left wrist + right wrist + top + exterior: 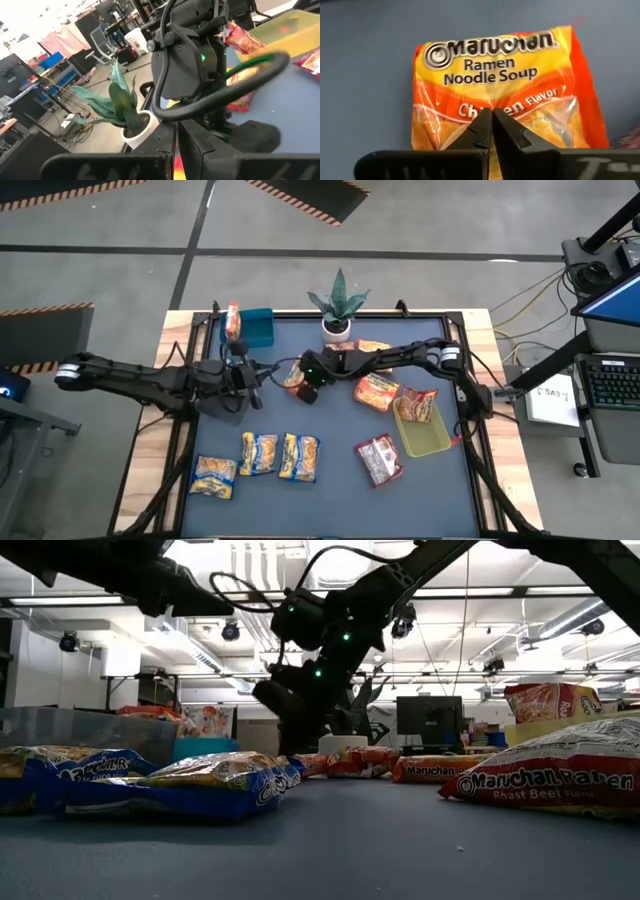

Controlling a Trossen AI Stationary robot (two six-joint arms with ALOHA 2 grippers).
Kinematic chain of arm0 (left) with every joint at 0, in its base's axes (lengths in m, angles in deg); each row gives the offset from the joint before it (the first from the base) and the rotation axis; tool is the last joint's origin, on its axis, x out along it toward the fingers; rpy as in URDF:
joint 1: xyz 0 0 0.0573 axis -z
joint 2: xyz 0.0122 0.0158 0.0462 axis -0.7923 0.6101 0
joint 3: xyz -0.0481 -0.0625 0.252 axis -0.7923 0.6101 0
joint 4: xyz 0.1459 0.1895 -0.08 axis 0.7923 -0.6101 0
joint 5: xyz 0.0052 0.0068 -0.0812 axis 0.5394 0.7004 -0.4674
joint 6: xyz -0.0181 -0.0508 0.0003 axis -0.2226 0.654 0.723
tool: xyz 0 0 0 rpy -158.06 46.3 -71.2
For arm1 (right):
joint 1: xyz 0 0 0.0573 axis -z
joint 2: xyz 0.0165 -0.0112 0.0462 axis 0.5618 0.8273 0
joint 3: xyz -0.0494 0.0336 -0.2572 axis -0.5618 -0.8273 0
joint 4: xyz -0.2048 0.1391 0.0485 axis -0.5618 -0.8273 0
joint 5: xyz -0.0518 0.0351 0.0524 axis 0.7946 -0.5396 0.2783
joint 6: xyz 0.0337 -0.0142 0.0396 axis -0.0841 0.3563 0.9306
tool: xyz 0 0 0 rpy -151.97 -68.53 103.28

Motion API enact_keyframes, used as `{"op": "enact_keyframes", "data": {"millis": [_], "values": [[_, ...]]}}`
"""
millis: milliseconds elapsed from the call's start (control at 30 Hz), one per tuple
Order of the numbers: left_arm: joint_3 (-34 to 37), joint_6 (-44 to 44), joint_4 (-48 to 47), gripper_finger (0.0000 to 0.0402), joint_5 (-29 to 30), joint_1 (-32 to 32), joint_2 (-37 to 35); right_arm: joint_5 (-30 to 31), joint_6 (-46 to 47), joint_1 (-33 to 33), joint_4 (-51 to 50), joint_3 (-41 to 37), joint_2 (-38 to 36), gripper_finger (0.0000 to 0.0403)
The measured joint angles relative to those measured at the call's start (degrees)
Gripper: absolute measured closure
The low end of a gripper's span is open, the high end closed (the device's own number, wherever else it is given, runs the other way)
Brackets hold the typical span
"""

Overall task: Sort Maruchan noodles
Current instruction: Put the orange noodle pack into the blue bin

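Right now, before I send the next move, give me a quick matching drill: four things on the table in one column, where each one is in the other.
Things:
1. potted plant
2. blue bin
3. yellow-green bin
4. orange chicken packet

Places:
A. on the left arm's side of the mat
B. flat on the mat, at the fingertips of the right gripper
C. middle of the mat's edge, between the two arms
D. on the right arm's side, with a packet in it

Pairs: 1-C, 2-A, 3-D, 4-B
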Motion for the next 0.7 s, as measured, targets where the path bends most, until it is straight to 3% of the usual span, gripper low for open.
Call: {"op": "enact_keyframes", "data": {"millis": [200, 467, 567, 700], "values": [[0.0, 2.1, -0.1, 0.0402, -0.1, 0.0, 1.1, -10.1, -1.8, -4.3, -5.3, -0.1, -2.3, 0.0394], [0.0, 11.5, 0.0, 0.0402, -1.3, 0.1, 3.4, -9.4, -4.2, -7.6, -15.2, -4.1, -11.2, 0.0394], [0.0, 15.9, -0.1, 0.0402, -1.4, 0.1, 5.1, -9.3, -5.1, -8.1, -15.0, -9.1, -15.7, 0.0394], [-0.1, 22.8, 0.2, 0.0402, -4.1, 0.1, 8.3, -9.0, -5.6, -8.2, -7.2, -18.1, -22.3, 0.0394]]}}
